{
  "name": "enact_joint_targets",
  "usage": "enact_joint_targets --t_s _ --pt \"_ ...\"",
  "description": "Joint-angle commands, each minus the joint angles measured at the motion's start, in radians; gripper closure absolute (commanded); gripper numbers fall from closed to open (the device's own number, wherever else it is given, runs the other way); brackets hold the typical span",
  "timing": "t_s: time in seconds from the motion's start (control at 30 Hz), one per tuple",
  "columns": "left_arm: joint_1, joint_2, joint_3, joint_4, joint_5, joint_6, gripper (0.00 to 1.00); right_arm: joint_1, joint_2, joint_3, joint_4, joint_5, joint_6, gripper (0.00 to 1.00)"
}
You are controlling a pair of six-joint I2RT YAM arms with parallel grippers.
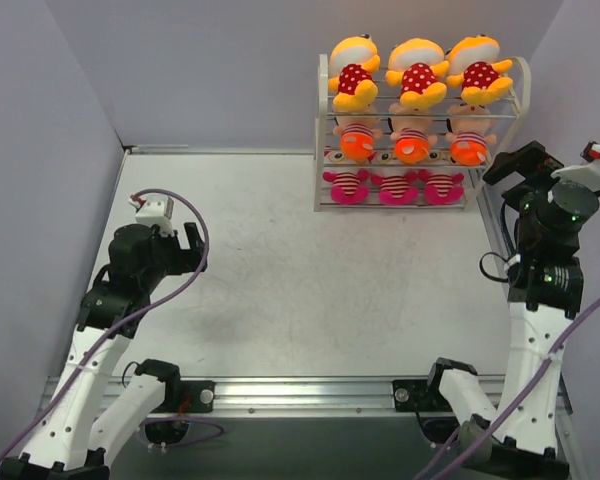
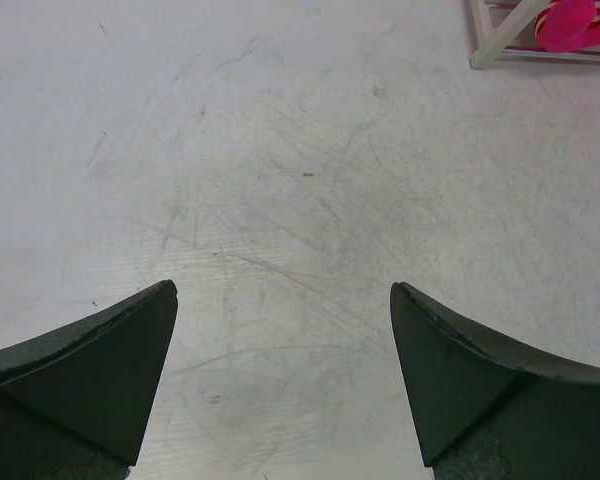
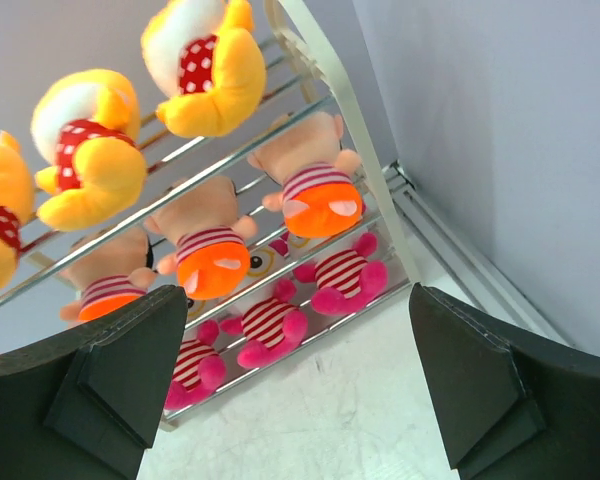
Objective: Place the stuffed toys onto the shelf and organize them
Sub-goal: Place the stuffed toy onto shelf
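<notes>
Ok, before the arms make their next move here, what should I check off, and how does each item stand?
1. Three yellow toys on the top tier of the shelf: ok.
2. Three peach toys with orange bottoms on the middle tier: ok.
3. Three pink-striped toys on the bottom tier: ok.
4. Left gripper open and empty over the table: ok.
5. Right gripper open and empty, near the shelf's right end: ok.
6. No toy lying on the table: ok.
</notes>
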Motion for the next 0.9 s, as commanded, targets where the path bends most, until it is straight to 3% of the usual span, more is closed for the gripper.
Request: enact_joint_targets --t_s 0.0,0.17,0.33,0.6,0.87 --pt "-0.005 -0.036 0.120 -0.020 -0.039 0.001 0.04 0.064 -0.095 0.043 -0.059 0.077 -0.076 0.01" --pt "-0.004 -0.083 0.237 -0.121 -0.120 0.008 0.04 0.208 -0.200 0.022 -0.080 0.218 -0.140 0.01" --pt "-0.004 -0.210 0.243 -0.160 -0.206 0.012 0.04 0.334 -0.350 -0.057 -0.060 0.319 -0.232 0.01" --pt "-0.004 -0.425 0.104 -0.037 -0.282 0.005 0.04 0.452 -0.549 -0.225 0.027 0.459 -0.306 0.01" --pt "-0.004 -0.467 -0.019 0.029 -0.295 0.008 0.05 0.461 -0.654 -0.368 0.073 0.496 -0.306 0.01"
